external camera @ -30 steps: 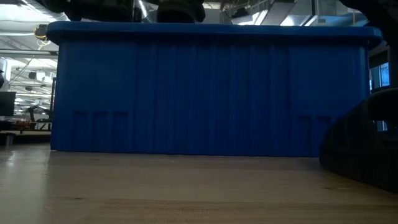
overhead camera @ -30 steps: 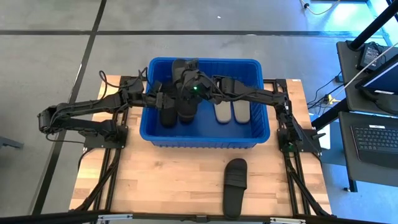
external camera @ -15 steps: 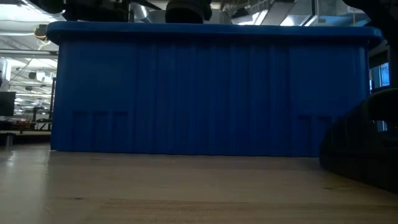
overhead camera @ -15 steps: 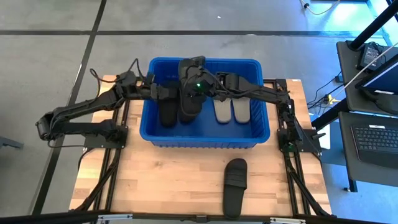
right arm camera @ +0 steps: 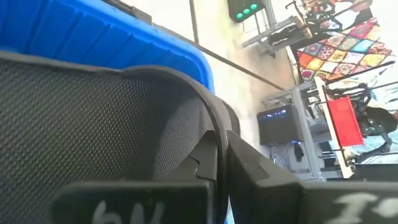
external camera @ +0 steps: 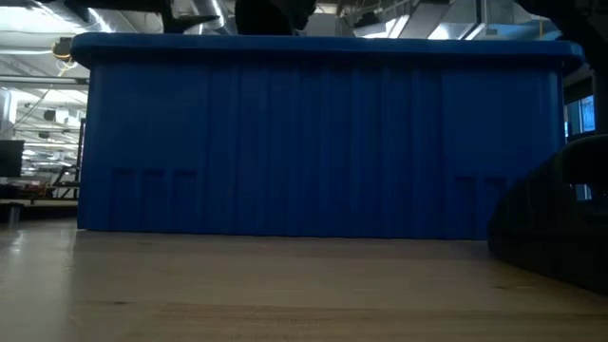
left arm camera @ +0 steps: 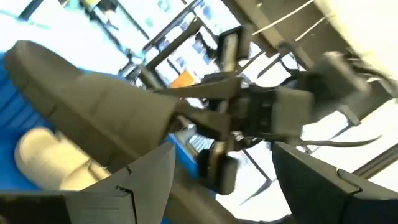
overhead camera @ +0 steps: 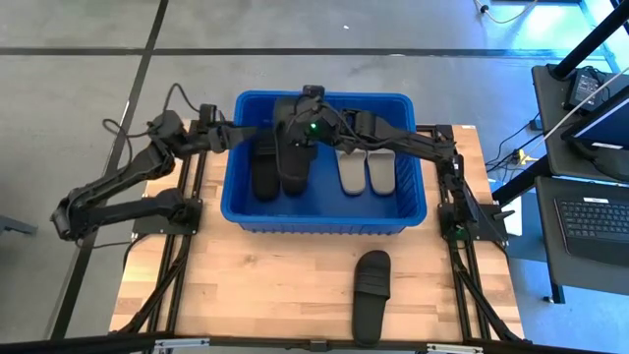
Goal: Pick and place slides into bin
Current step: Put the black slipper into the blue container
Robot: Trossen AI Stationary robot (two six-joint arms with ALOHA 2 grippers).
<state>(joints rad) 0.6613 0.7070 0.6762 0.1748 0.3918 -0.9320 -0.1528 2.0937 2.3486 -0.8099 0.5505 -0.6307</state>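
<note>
The blue bin (overhead camera: 324,218) stands at the table's far middle; its near wall fills the low view (external camera: 313,142). Two grey slides (overhead camera: 366,173) lie flat on its floor at the right, and a black slide (overhead camera: 263,169) lies at the left. My right gripper (overhead camera: 298,133) is over the bin's far left part, shut on another black slide (overhead camera: 293,162). My left gripper (overhead camera: 254,136) is open and empty at the bin's left wall. One more black slide (overhead camera: 371,293) lies sole-down on the table near the front edge. My right gripper pinches a thin curved edge of the black slide (right arm camera: 214,140), seemingly the strap's rim, between its two fingers. The fingers come from the table's right, slanting down. The slide's near end reaches down into the bin; whether it rests on the floor I cannot tell.
The bare wooden table (overhead camera: 246,285) lies in front of the bin. Black frame rails run along both table sides (overhead camera: 472,285). The loose black slide shows as a dark shape at the right of the low view (external camera: 556,228).
My left gripper has drawn back toward the table's left edge, from over the black slides to the bin's left wall, and its arm has swung toward the far left. My right gripper has gone a little toward the far edge, still shut on the black slide.
</note>
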